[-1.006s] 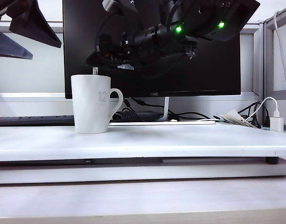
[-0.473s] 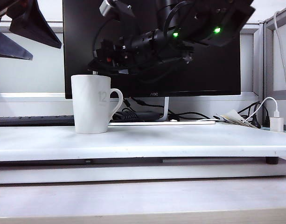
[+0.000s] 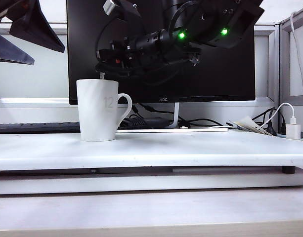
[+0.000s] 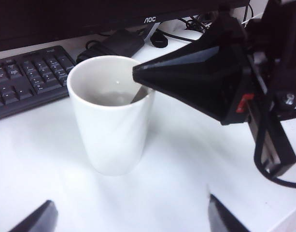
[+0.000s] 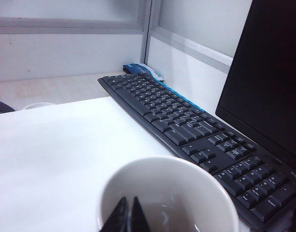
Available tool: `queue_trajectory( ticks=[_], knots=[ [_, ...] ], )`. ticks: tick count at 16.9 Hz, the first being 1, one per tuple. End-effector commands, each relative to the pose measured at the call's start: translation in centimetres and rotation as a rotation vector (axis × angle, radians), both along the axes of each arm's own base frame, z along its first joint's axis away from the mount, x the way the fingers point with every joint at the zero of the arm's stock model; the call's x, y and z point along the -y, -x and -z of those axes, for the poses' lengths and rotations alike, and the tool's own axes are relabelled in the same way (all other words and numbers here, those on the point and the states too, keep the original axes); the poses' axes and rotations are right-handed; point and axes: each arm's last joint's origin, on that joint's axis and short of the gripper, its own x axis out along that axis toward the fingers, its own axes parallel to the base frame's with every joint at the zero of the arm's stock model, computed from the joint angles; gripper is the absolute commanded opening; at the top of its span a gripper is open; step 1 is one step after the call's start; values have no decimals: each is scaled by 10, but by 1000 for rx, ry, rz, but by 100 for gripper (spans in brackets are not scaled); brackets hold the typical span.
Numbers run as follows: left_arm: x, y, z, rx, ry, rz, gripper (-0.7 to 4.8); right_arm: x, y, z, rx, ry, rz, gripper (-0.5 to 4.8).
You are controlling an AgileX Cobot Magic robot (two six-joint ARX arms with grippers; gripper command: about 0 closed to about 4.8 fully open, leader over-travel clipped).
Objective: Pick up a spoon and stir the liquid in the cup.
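I see the right hand (image 5: 128, 212) closed on the spoon (image 3: 102, 75) handle, just over the cup (image 3: 98, 109) mouth. Cup stands upright on the white table (image 3: 191, 148), before the keyboard (image 5: 196, 140). Left hand (image 4: 128, 217) hangs open near the cup, apart.

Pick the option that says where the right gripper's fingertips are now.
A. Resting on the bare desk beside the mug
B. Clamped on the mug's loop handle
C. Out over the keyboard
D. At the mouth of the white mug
D. In the right wrist view the right gripper, its jaws together, sits at the rim of the white mug; the left gripper hangs open on the near side of the mug.
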Motion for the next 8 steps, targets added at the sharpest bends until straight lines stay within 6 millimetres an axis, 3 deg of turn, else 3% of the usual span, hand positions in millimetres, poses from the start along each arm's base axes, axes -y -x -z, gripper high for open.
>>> queue_trajectory(
  ticks=[1, 8],
  knots=[
    [0, 0, -2, 16, -2, 3, 412, -2, -1, -8, 9, -8, -1, -5],
    [-1, -3, -13, 135, 26, -51, 412, -14, -18, -77, -44, 32, -3, -5]
  ],
)
